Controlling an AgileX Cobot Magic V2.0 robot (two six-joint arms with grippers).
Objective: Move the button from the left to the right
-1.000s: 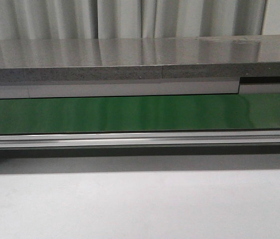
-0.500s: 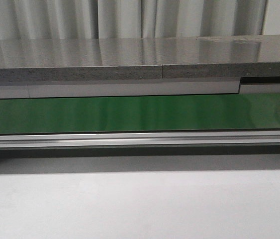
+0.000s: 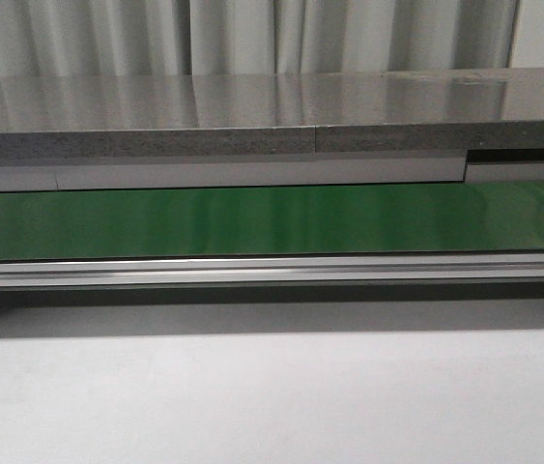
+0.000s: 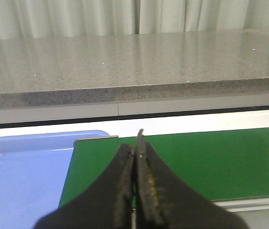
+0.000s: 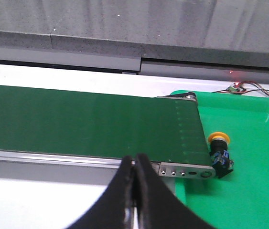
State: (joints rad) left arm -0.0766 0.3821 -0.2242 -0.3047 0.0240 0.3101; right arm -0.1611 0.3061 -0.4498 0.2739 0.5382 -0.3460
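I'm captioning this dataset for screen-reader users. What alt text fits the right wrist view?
A yellow-headed button lies in a green tray, just past the end of a green conveyor belt. The shut right gripper sits in the foreground, holding nothing, with a grey counter behind the belt.

R gripper (image 5: 135, 168) closed, empty, in front of green belt (image 5: 86, 125); button (image 5: 219, 149) lies in green tray (image 5: 249, 157) just beside belt end
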